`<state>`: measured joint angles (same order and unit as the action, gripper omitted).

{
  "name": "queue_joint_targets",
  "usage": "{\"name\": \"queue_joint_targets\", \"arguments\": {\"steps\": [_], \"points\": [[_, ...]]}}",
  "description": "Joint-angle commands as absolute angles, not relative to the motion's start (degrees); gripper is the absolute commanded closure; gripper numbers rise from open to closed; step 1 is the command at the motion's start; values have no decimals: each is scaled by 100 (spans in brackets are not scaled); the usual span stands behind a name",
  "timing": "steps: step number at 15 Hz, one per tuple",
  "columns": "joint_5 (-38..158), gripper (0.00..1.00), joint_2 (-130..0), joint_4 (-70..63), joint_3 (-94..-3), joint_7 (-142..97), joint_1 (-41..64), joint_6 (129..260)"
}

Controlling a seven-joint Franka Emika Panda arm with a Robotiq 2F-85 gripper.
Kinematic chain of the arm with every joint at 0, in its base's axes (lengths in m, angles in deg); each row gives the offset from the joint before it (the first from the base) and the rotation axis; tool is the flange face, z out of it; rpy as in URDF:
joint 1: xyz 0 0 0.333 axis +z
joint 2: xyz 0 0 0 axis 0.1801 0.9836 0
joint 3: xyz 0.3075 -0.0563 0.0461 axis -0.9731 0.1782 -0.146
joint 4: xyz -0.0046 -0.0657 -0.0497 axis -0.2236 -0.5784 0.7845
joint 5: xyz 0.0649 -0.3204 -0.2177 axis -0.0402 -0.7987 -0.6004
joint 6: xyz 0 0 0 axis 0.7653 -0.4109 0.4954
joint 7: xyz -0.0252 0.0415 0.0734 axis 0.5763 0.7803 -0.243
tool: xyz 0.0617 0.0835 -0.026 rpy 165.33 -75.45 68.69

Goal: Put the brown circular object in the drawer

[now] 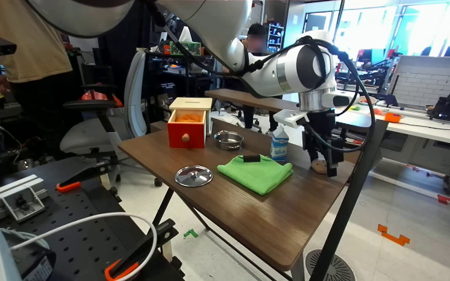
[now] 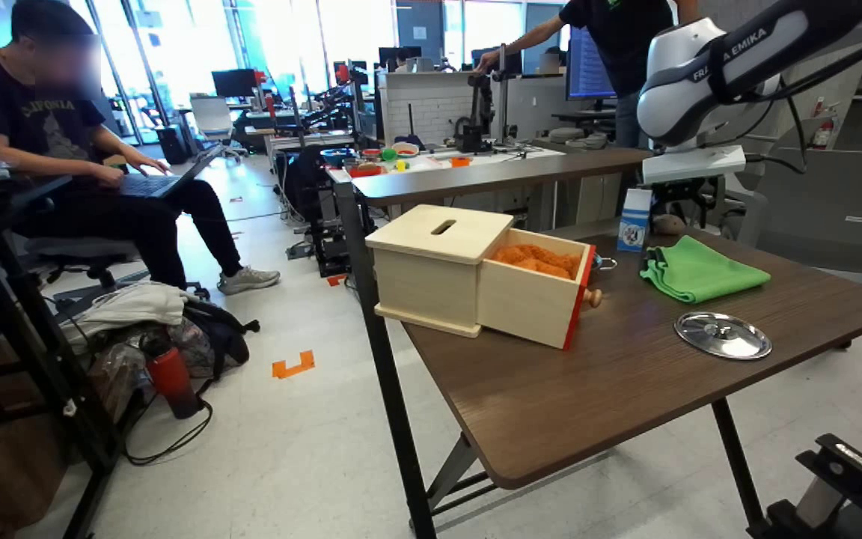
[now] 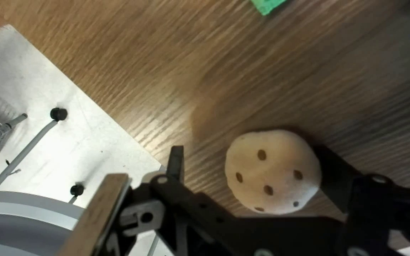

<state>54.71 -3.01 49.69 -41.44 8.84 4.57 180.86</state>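
Black fingers (image 3: 175, 163), mine, stand wide apart, one to each side of the round tan toy (image 3: 271, 169) with brown spots, and I have hold of nothing. It rests on the wood-grain desk (image 3: 148, 64) right by one finger, touching or not I cannot tell, with a plain gap to the other. Squeezing from here, I could shove it along with the nearer finger, and its rounded sides could slip my grip; the desk's edge is near, so a bad roll might lose it. Nearby, the milk carton (image 1: 279, 144) could topple if I swing sideways while lifting. Past that lie the folded green cloth (image 1: 256, 173), the metal pot (image 1: 228, 144) and the metal lid (image 1: 193, 176). Farther out, the drawer (image 1: 186, 129) stands pulled from its wooden box (image 2: 431, 283); an orange fluffy bundle (image 2: 538, 259) fills much of it, so the toy might perch on top and tumble off.

What that bundle is, I can't make out. In an exterior view one finger covers part of the toy (image 1: 318, 167); in an exterior view the toy (image 2: 669, 224) shows small beside the carton, my fingers hard to pick out. The wrist view cuts off cloth and carton and shows no drawer.
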Motion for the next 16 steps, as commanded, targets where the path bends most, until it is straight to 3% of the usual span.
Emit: {"name": "queue_joint_targets", "arguments": {"steps": [1, 8, 16], "points": [[5694, 42, 105, 5680, -4145, 763, 317, 17657], [5599, 97, -261, 5563, -4222, 815, 390, 17709], [5494, 97, -999, 5173, -4234, 65, 510, 17531]]}}
